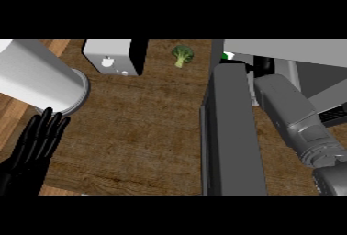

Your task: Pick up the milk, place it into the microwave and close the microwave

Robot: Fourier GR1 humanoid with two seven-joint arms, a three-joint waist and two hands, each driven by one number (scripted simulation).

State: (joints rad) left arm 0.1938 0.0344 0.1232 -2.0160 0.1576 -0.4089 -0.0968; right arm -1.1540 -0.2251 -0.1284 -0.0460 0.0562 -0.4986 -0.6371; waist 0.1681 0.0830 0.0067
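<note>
The microwave stands at the right, and its dark grey door is swung open toward me across the middle of the counter. My right forearm reaches from the lower right up past the door's top edge. Only a black bit of the right hand shows there, at the microwave's opening. A bit of the milk, white with a green cap, shows just above the door's top edge. My left hand rests open at the lower left, fingers straight and pointing up, holding nothing.
A big white cylinder lies at the left edge just above my left hand. A white box-shaped appliance stands at the back, and a broccoli floret lies to its right. Brown wooden counter spreads between the cylinder and the door.
</note>
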